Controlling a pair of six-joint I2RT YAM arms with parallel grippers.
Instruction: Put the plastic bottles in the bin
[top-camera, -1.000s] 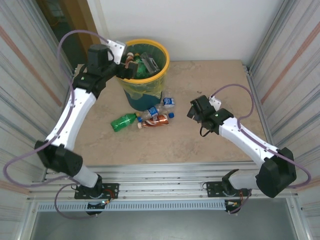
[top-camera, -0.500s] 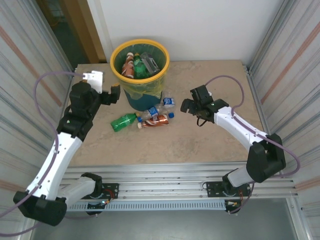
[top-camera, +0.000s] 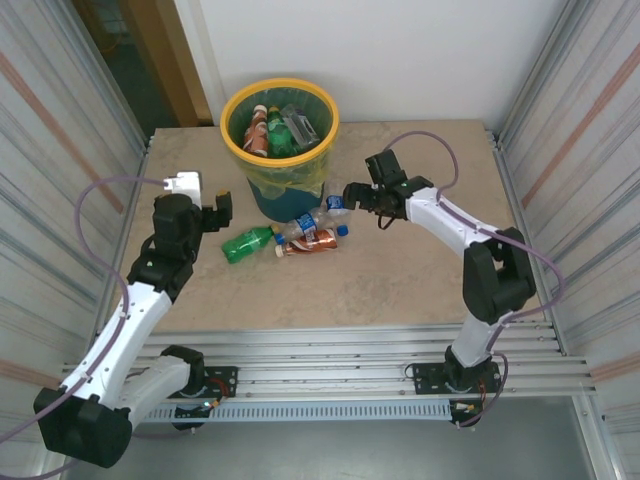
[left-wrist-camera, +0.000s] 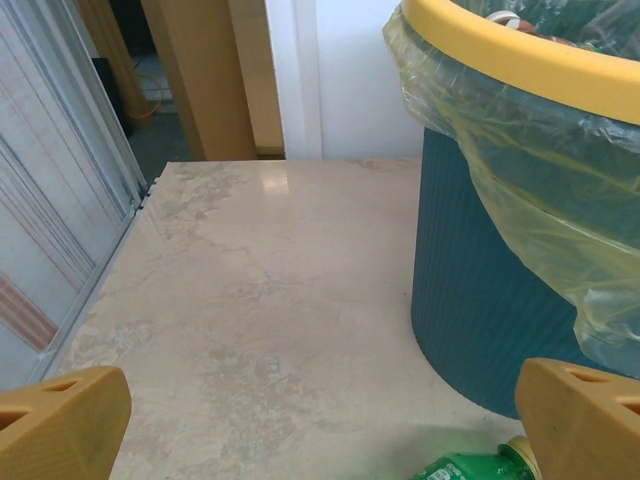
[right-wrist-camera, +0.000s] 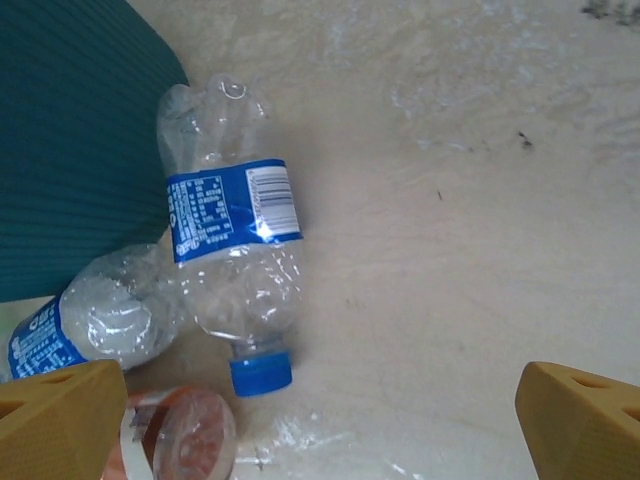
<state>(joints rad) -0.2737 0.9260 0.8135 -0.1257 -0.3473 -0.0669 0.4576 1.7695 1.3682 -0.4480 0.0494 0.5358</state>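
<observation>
I see the bin (top-camera: 228, 125) at the far left-centre of the table (top-camera: 420, 290), with several plastic bottles (top-camera: 275, 128) inside it; four more lie on the table just in front of its base. Of these, a green bottle (top-camera: 245, 243) is leftmost; a brown-orange bottle (top-camera: 310, 241) lies beside it; a clear bottle (top-camera: 336, 204) with a blue label and blue cap sits nearest the bin wall; a second clear bottle (top-camera: 303, 223) lies touching it. My right gripper (top-camera: 352, 192) is just right of the clear bottle, jaws spread wide and gripping nothing; from its wrist the clear bottle (right-wrist-camera: 225, 270) lies between the fingertips. My left gripper (top-camera: 222, 205) sits left of the bin, jaws fully apart and empty; the green bottle (left-wrist-camera: 470, 465) is near its right fingertip.
</observation>
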